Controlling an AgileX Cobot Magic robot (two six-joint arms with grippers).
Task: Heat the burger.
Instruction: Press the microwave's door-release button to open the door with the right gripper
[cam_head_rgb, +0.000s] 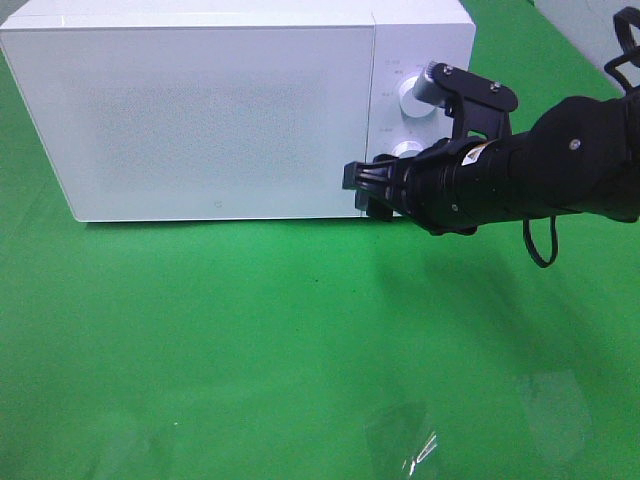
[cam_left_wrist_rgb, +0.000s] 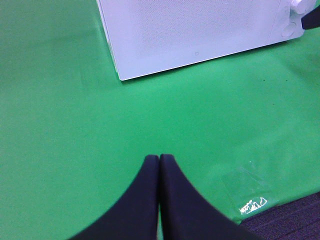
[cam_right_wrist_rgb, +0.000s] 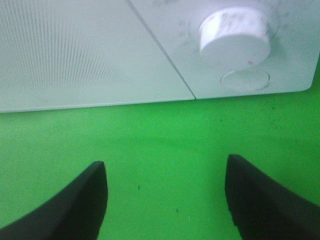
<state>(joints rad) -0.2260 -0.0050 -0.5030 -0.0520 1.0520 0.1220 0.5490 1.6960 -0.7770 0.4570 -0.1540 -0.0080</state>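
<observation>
The burger is out of view. A white microwave (cam_head_rgb: 220, 110) stands at the back of the green cloth with its door closed. My right gripper (cam_head_rgb: 355, 185) hovers just in front of the microwave's lower right corner, beside the door seam and below the lower knob (cam_head_rgb: 406, 150). In the right wrist view the right gripper (cam_right_wrist_rgb: 165, 175) is open with only green cloth between its fingers, facing the knob (cam_right_wrist_rgb: 234, 35) and a round button (cam_right_wrist_rgb: 245, 80). My left gripper (cam_left_wrist_rgb: 159, 159) is shut and empty, high over the cloth well in front of the microwave (cam_left_wrist_rgb: 200, 35).
An upper knob (cam_head_rgb: 415, 92) sits on the control panel. Clear tape patches (cam_head_rgb: 400, 440) shine on the cloth near the front. The cloth's edge and dark floor (cam_left_wrist_rgb: 295, 220) show in the left wrist view.
</observation>
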